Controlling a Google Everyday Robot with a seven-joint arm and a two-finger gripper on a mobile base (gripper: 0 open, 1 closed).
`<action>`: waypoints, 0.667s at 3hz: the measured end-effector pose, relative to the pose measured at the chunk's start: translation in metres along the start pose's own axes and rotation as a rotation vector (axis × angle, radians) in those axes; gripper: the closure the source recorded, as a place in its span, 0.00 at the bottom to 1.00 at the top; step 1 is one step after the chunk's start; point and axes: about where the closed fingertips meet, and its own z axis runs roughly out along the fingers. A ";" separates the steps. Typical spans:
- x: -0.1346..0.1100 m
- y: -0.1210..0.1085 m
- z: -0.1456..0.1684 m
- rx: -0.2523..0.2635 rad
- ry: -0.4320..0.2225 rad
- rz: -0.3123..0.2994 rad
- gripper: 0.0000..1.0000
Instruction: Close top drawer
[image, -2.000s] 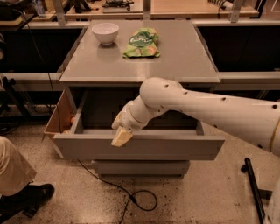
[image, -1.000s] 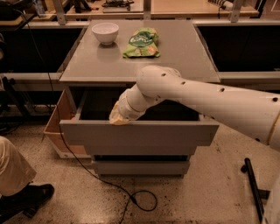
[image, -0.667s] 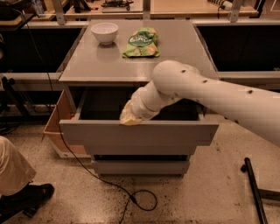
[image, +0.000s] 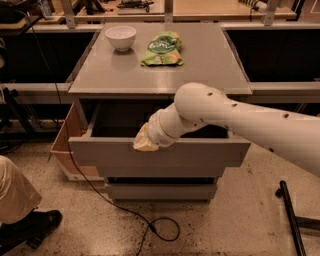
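The top drawer (image: 200, 154) is a wide grey box with a plain flat front. It stands pulled out a short way from the grey cabinet (image: 160, 75). My white arm reaches in from the right, and my gripper (image: 144, 141) rests at the upper edge of the drawer front, left of its middle. Its yellowish fingertips touch or overlap the front's top edge. Below it the shorter grey drawer fronts (image: 160, 191) sit further back.
A white bowl (image: 120, 37) and a green chip bag (image: 162, 48) lie on the cabinet top. A wooden box (image: 64, 145) stands at the cabinet's left. A black cable (image: 150, 225) runs over the floor. A person's leg and shoe (image: 20, 215) are at the bottom left.
The drawer has slid back toward the cabinet. My gripper has moved up to the front's top edge and stays against it.
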 end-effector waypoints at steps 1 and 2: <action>0.001 0.006 0.014 0.032 -0.045 0.025 1.00; 0.007 0.008 0.017 0.087 -0.042 0.034 1.00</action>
